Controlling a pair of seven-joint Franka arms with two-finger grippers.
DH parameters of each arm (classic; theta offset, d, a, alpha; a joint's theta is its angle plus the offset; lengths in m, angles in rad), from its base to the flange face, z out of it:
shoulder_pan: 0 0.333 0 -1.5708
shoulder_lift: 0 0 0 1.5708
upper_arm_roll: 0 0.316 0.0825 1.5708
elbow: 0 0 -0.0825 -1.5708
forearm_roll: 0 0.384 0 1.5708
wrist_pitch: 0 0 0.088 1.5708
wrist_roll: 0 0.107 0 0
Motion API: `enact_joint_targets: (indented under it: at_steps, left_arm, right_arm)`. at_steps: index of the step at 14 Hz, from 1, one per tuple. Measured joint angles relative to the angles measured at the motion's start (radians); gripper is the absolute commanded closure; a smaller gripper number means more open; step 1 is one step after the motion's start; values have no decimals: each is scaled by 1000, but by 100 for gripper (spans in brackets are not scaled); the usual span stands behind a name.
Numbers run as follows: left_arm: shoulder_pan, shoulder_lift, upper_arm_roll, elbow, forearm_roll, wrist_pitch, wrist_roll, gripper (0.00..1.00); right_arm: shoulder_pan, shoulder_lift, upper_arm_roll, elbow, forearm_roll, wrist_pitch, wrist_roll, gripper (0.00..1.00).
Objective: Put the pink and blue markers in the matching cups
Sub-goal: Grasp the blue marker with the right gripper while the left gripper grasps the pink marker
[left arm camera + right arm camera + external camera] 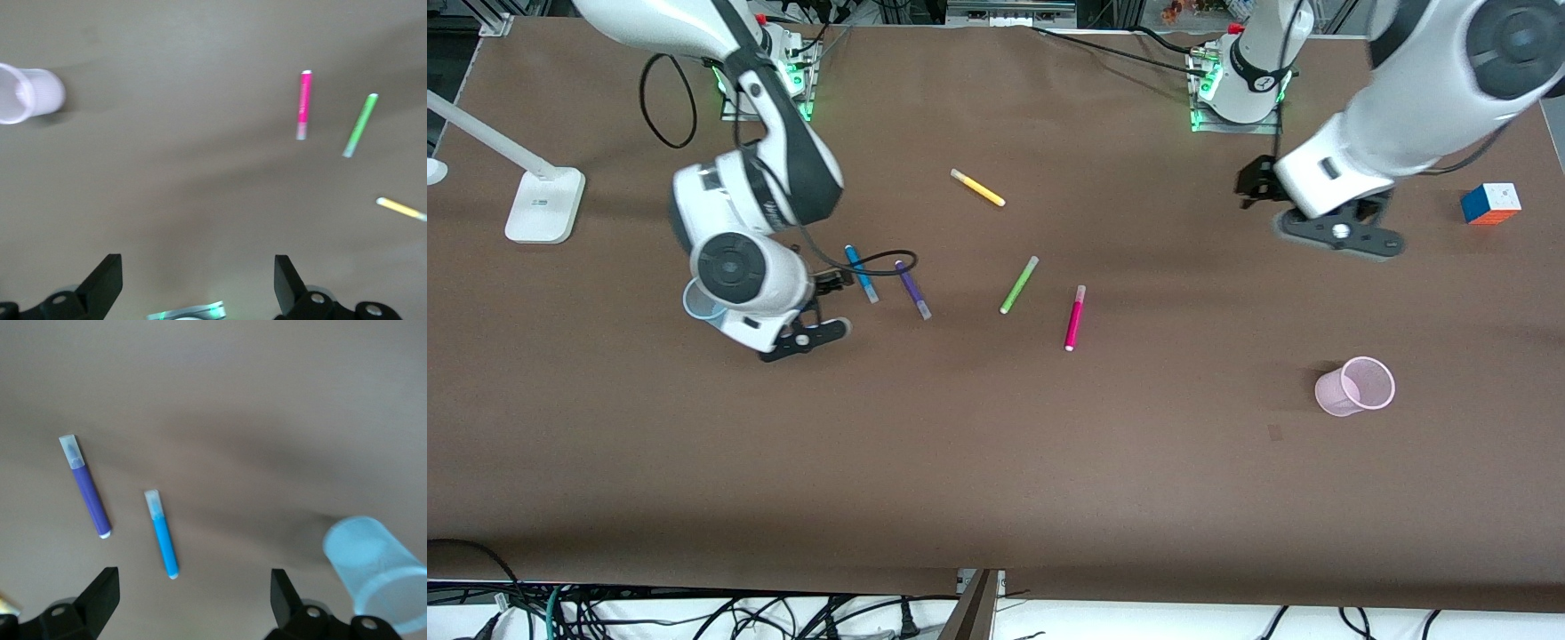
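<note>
Brown counter (996,462), bare across its edge nearest the front camera. Right end effector (193,603) up over the counter beside the blue cup (698,302), fingers spread, nothing held. Left end effector (197,283) aloft near its own arm's base, released too, empty. Pink cup (1356,386) upright toward the left arm's end. Rubik's cube (1489,204) close to that end's edge. Pink marker (1074,317) flat mid-counter, just beside the green marker (1018,284). Blue marker (861,273) near the blue cup, next to the purple marker (912,289). Yellow marker (977,188) closer to the bases' edge.
</note>
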Motion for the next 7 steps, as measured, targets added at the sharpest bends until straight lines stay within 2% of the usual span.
enact_joint_targets:
  at_steps: [5,7]
  left_arm:
    - [-7,201,-112,-10,-14,228,-190,0]
    - [-16,279,-127,-10,-14,299,-204,0]
  right_arm:
    - [56,20,0,-188,0,198,5,0]
    - [58,22,0,-251,0,283,5,0]
